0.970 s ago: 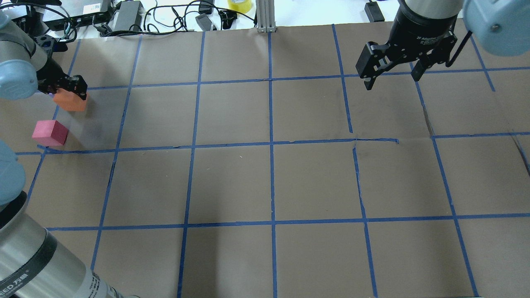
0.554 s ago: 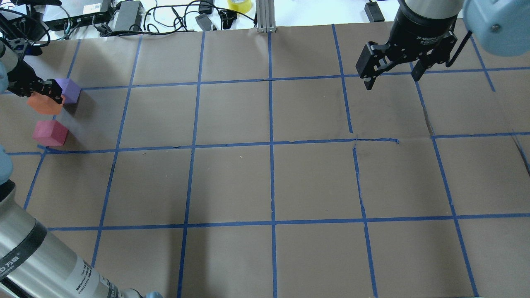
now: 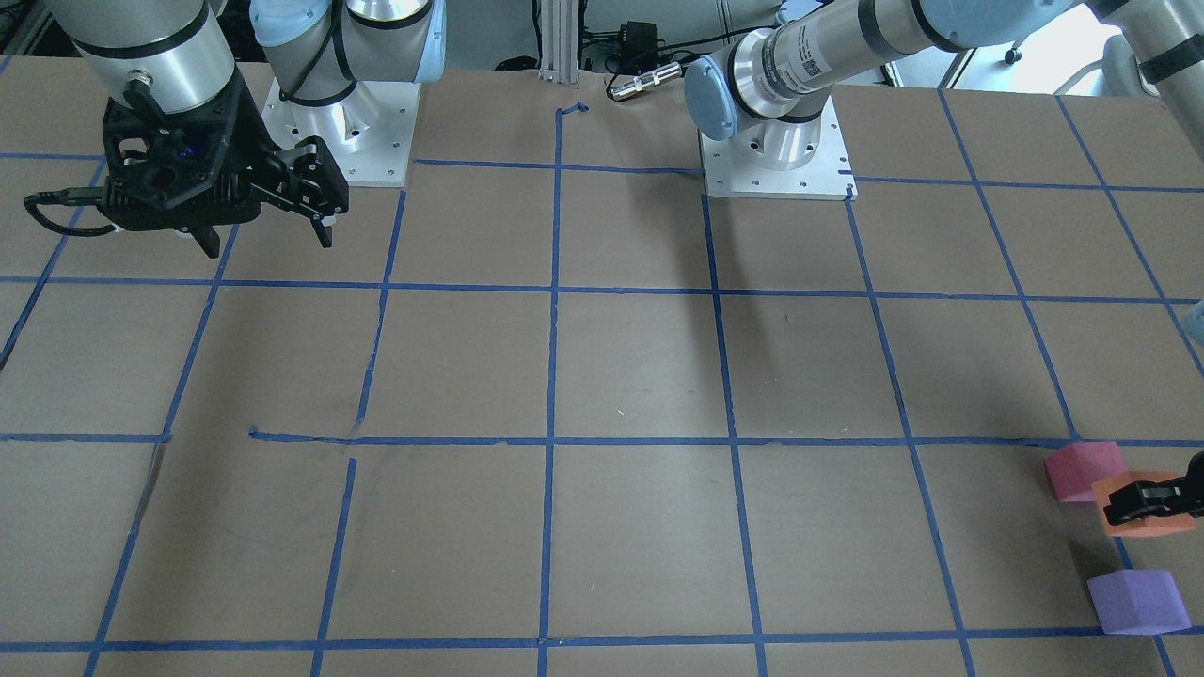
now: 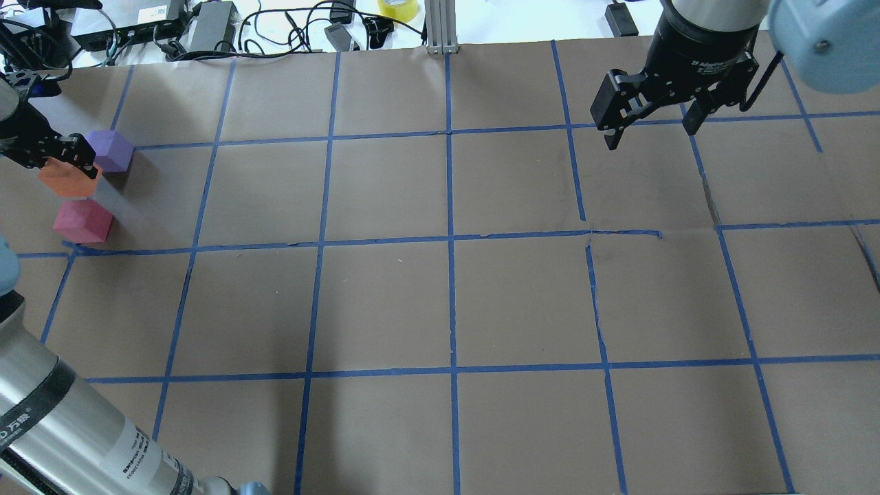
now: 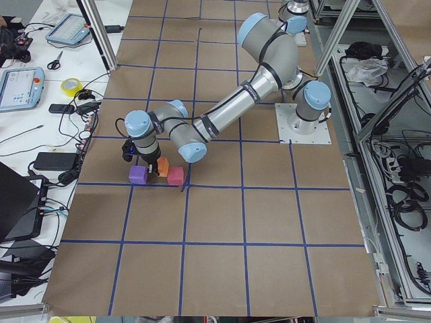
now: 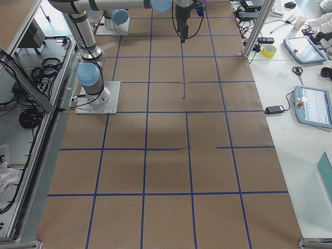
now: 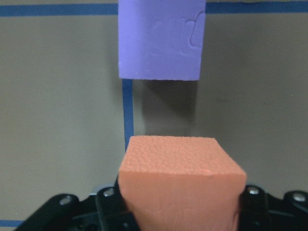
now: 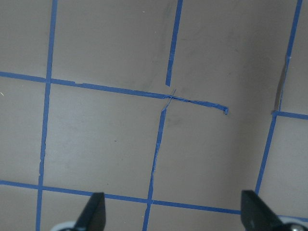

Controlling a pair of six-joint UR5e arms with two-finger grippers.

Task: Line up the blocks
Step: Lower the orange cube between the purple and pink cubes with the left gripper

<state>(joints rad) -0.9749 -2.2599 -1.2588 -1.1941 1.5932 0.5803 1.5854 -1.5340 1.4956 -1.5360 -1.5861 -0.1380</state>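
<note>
My left gripper (image 4: pixel 69 168) is shut on the orange block (image 4: pixel 67 181) at the table's far left, low over the paper. The orange block sits between the purple block (image 4: pixel 112 150) and the crimson-pink block (image 4: pixel 82 221), nearer the pink one. In the front-facing view the pink block (image 3: pixel 1084 470), orange block (image 3: pixel 1149 527) and purple block (image 3: pixel 1136 602) run roughly in a row. The left wrist view shows the orange block (image 7: pixel 180 183) between the jaws and the purple block (image 7: pixel 161 38) ahead. My right gripper (image 4: pixel 650 130) is open and empty, high at the far right.
Cables, power bricks and a yellow tape roll (image 4: pixel 397 7) lie beyond the table's far edge, next to an aluminium post (image 4: pixel 440 27). The blocks are close to the table's left end. The brown paper carries a blue tape grid, torn near the middle (image 4: pixel 622 234).
My left gripper has carried the orange block leftward in the overhead view and a little toward the pink block, uncovering the purple block. The right arm has not moved.
</note>
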